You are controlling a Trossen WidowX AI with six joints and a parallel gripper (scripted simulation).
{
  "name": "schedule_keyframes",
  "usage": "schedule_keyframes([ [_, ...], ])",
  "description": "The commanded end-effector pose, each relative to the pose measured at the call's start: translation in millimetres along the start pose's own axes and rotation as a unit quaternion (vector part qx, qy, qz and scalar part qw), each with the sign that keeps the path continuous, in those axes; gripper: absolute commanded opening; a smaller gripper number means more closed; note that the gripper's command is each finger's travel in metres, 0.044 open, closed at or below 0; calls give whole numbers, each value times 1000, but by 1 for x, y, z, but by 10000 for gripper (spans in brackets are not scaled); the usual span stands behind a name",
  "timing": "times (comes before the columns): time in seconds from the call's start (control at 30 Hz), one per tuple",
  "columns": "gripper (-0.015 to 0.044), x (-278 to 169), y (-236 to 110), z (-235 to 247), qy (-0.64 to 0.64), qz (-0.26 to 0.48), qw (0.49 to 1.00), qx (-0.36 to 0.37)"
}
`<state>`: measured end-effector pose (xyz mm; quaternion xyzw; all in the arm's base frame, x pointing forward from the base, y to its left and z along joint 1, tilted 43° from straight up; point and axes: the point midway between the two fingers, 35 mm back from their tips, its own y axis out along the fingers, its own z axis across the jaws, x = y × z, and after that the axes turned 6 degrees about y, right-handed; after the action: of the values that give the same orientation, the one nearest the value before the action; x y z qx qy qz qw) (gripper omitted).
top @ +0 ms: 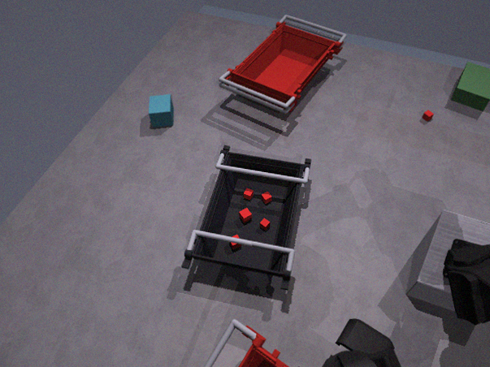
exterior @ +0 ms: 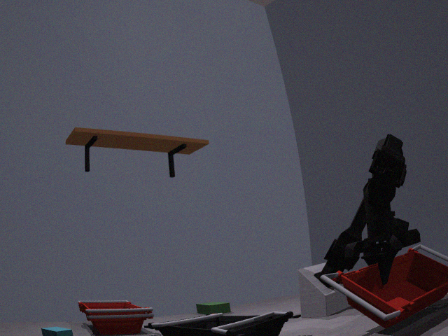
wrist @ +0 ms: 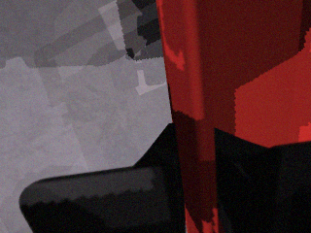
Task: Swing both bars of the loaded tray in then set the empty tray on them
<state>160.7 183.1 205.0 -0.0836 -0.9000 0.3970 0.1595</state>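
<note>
While the arm hangs at the right edge, the scene reads across like this:

Teal block: on the table, far left, apart from both trays.

Far red tray: at the table's back, both wire bars swung out over its ends; nothing visible inside.

Loaded tray: black, mid-table, holding five small red blocks.

Rear bar: lies across the loaded tray's top near its far end.

Front bar: lies across the top near its near end, over one block.

Empty tray: red, held off the table and tilted, its left end lower, right of the loaded tray.

Gripper: fingers pinched on the empty tray's side wall, one inside, one outside.

Stray red block: alone on the table, right.

Green block: far right corner.
</note>
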Motion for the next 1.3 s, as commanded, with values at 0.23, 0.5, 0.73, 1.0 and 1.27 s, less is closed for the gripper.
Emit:
schedule_keyframes([
  [0.23, 0, 0, -24, -8, -10, 4, 1000, -12],
  [0.5, 0, 0, -62, -12, -10, 5, 1000, -10],
  [0.73, 0, 1, -74, -14, -9, 4, 1000, -11],
  [1.0, 0, 1, -74, -14, -9, 4, 1000, -11],
  [1.27, 0, 1, -74, -14, -9, 4, 1000, -11],
])
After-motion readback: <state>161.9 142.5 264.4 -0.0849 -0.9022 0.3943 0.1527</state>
